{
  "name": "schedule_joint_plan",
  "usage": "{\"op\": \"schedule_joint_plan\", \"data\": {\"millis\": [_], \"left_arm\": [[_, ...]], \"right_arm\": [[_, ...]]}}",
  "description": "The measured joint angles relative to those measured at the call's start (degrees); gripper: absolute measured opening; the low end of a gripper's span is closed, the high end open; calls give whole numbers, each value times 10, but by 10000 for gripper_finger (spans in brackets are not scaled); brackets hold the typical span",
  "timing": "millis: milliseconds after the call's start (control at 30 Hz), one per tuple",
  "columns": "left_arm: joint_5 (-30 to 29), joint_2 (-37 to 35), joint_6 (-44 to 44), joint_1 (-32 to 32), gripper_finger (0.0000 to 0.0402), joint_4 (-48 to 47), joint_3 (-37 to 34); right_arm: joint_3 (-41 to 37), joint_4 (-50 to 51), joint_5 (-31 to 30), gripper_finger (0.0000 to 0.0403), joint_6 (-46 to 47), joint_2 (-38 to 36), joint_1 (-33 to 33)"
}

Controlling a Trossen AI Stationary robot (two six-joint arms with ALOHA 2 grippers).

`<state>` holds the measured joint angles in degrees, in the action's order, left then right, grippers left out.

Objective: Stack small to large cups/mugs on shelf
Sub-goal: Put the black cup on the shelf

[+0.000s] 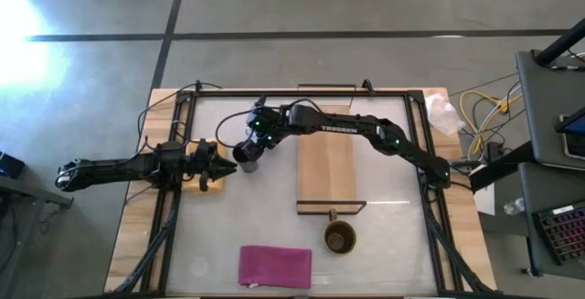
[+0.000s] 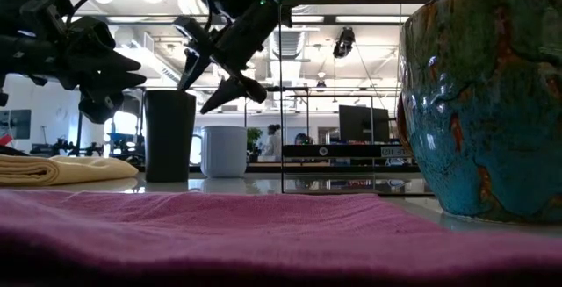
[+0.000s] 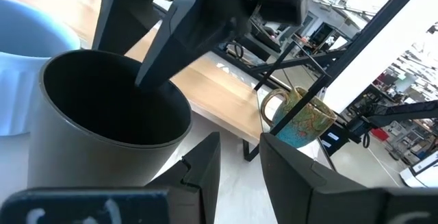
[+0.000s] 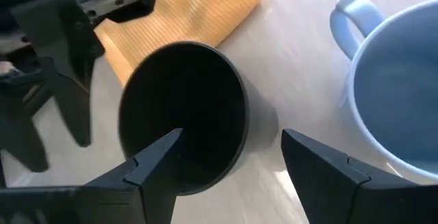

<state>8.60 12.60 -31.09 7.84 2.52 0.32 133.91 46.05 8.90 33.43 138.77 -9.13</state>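
Black cup (image 4: 183,114) hemmed: blue mug (image 4: 397,87) just beside; left gripper (image 1: 222,165) near opposite side.

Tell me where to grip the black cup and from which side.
Grip the black cup by its rim, from above: it stands upright, mouth open, with no handle showing. The right gripper is already open over it, one finger above the mouth, the other outside the wall. Straddling the wall likely suits, since the blue mug stands close beside and the left gripper waits opposite.
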Motion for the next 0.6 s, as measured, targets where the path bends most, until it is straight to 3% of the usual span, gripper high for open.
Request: {"op": "schedule_joint_plan", "data": {"millis": [300, 600], "left_arm": [[0, 0, 0, 0, 89, 0, 0], [0, 0, 0, 0, 89, 0, 0]], "right_arm": [[0, 3, 1, 227, 0, 9, 2], [0, 3, 0, 137, 0, 9, 2]]}}
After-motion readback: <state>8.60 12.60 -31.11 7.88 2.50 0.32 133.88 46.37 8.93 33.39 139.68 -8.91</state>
